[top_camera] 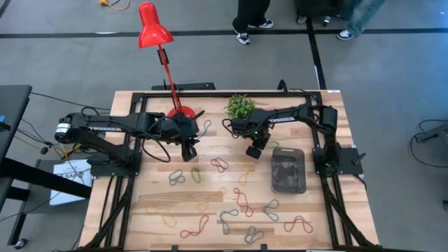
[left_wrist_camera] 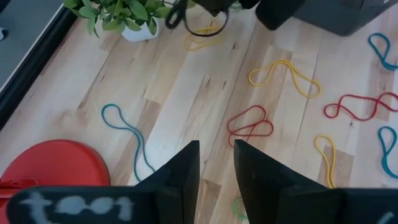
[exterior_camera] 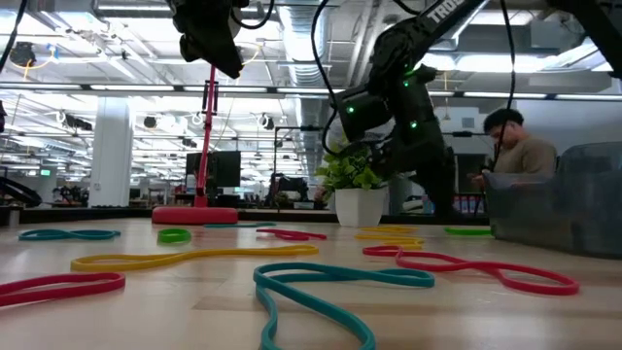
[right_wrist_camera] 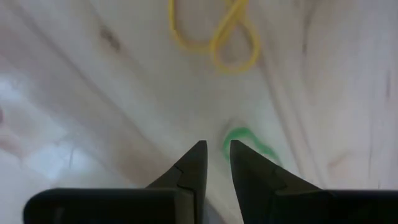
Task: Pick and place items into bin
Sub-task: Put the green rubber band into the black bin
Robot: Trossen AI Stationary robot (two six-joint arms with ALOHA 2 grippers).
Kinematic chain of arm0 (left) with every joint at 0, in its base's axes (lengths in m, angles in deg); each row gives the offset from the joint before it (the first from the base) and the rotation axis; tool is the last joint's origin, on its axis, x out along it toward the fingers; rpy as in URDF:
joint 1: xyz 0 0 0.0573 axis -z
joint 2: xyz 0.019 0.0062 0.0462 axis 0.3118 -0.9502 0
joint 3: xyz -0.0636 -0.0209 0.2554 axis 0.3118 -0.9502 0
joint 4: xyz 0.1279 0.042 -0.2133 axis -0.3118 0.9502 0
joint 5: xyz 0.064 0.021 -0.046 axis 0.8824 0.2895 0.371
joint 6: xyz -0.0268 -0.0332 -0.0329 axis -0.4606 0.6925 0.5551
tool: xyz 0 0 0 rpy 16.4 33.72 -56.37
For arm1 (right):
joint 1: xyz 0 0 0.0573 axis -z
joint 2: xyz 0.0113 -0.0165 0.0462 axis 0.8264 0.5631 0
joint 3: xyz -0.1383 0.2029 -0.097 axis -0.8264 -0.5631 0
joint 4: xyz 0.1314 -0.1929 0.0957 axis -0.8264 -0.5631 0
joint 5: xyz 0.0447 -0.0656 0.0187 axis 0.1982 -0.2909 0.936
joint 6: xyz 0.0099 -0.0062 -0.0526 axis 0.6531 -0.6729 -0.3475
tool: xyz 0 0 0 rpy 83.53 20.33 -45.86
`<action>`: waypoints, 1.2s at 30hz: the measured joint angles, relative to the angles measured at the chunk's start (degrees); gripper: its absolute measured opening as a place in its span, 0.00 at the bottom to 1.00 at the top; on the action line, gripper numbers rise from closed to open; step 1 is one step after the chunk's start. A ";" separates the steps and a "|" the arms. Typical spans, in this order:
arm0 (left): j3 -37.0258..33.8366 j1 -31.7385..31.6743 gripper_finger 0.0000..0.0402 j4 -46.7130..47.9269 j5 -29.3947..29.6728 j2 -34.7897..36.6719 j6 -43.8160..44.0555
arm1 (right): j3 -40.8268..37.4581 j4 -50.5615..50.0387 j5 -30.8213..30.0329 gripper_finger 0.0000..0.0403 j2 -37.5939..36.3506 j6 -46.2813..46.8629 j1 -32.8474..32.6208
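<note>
Wooden slatted table (top_camera: pixel 154 210) w/ coloured twisted rubber-band loops (top_camera: pixel 241 201) scattered; dark see-through rectangular bin (top_camera: pixel 288 170) on right side. Left gripper (top_camera: pixel 189 154) and right gripper (top_camera: pixel 253 150) hover empty, fingers slightly apart.

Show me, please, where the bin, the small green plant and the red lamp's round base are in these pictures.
bin (top_camera: pixel 288 170): high view, on its see-through middle.
small green plant (top_camera: pixel 240 106): high view, on its leaves.
red lamp's round base (left_wrist_camera: pixel 46 163): left wrist view, on the flat red disc.
</note>
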 joint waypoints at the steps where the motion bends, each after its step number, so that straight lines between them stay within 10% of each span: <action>1: 0.00 0.00 0.22 0.00 0.00 0.02 0.02 | -0.03 0.11 0.00 0.16 0.01 0.02 0.26; 36: 0.00 0.00 0.22 -0.02 0.00 0.06 -0.20 | -7.13 4.62 1.76 0.15 0.36 2.51 1.68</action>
